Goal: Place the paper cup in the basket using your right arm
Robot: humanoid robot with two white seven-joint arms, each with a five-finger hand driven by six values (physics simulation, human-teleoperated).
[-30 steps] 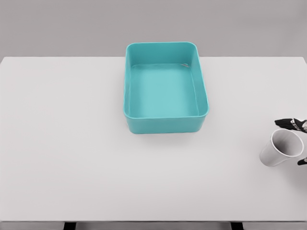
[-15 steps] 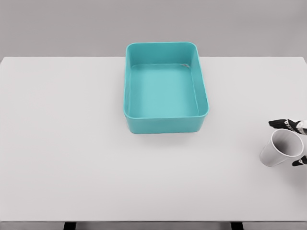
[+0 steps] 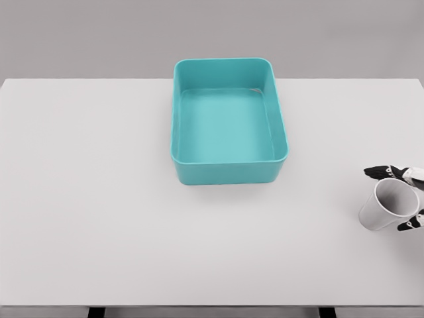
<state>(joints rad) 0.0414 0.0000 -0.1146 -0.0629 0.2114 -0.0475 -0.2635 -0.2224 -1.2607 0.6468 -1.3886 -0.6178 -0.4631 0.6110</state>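
A teal basket is sitting on the white table, far of centre. A paper cup is standing upright near the right edge, mouth facing up. The right hand's fingertips are flanking its rim; contact is indeterminate.

White table spans view; plain grey wall behind

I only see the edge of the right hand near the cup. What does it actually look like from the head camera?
Only the right hand shows, at the right edge: slim fingertips, black at the ends with white segments behind. No cables or markings are discernible, and the arm itself is out of frame.
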